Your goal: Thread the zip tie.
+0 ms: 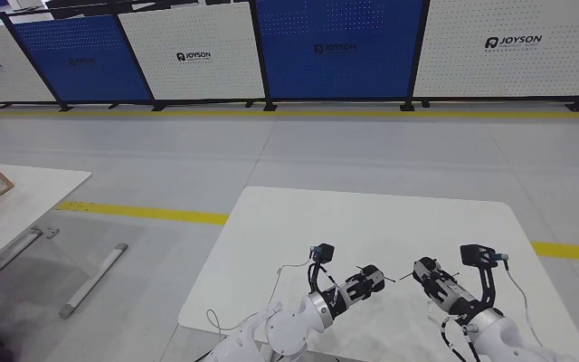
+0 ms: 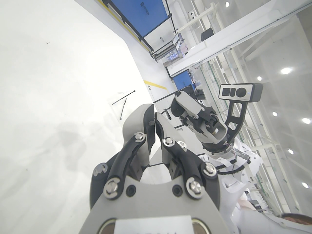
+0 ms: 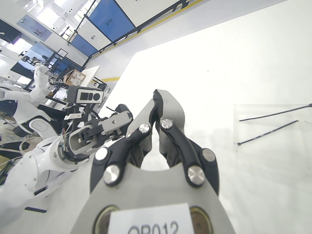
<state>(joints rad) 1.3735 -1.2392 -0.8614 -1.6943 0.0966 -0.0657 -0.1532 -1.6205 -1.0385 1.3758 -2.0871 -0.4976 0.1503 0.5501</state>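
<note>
White table (image 1: 362, 226) w/ 2 spare ties (image 3: 268, 116); L & R jaws both pinched on zip tie (image 2: 158, 164)

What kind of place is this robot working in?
Probably a robot lab or factory hall: blue and white partition panels, a yellow floor line, and another white robot farther back.

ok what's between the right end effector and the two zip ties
Only bare table and the edge of the clear sheet under the zip ties, in the right wrist view.
</note>
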